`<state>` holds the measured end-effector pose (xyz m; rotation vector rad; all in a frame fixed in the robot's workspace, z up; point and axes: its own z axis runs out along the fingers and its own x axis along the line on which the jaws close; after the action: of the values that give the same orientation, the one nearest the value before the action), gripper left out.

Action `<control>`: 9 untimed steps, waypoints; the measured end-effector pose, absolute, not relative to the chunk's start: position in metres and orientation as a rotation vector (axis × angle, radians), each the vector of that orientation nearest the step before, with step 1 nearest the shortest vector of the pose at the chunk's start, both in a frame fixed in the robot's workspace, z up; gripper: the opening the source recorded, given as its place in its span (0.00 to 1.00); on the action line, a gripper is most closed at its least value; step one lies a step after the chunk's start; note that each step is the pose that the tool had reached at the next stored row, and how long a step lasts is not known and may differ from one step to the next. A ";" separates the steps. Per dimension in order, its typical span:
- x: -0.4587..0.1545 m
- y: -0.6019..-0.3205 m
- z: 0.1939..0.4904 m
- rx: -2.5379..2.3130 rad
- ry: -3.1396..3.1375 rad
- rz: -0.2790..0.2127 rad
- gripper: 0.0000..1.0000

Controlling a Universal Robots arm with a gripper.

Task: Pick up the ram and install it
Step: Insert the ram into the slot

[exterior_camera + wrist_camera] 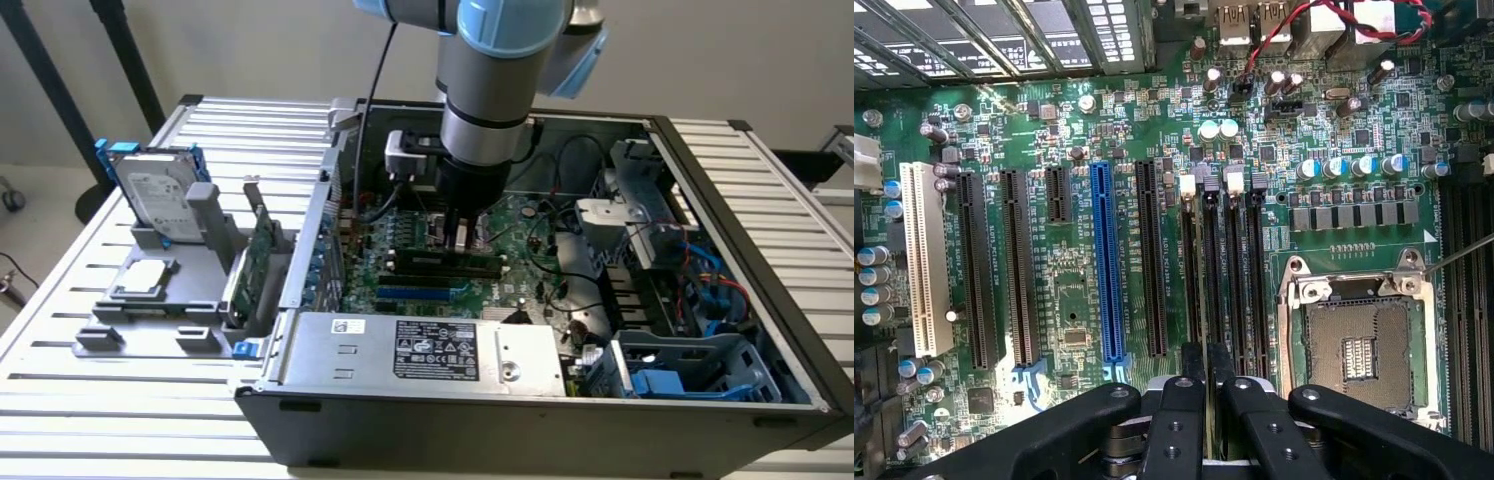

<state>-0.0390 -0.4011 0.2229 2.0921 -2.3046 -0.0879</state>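
Gripper [1204, 385] fingers clamped on ram [1211, 262], held edge-on over black slots [1232, 270] beside socket [1359, 345] — picked up, now still over board [1069, 300] — not yet visibly seated.

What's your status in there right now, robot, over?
Gripper shut on the ram, edge-on. It sits along the black memory slots, beside the processor socket. Nothing in the way.

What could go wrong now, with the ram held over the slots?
1. The ram in the gripper hangs over narrow, close-set slots. A slight offset could press it onto a slot wall or into the wrong slot.
2. The CPU socket sits uncovered right beside those slots, so a sideways slip could hit it.
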 end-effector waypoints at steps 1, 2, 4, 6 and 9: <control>-0.039 -0.401 0.223 2.092 -2.305 -0.088 0.14; -0.039 -0.401 0.223 2.092 -2.305 -0.088 0.14; -0.039 -0.401 0.223 2.093 -2.304 -0.088 0.14; -0.039 -0.401 0.223 2.093 -2.304 -0.088 0.14; -0.039 -0.401 0.223 2.095 -2.302 -0.088 0.14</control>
<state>-0.0387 -0.4011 0.2232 2.0947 -2.3024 -0.0880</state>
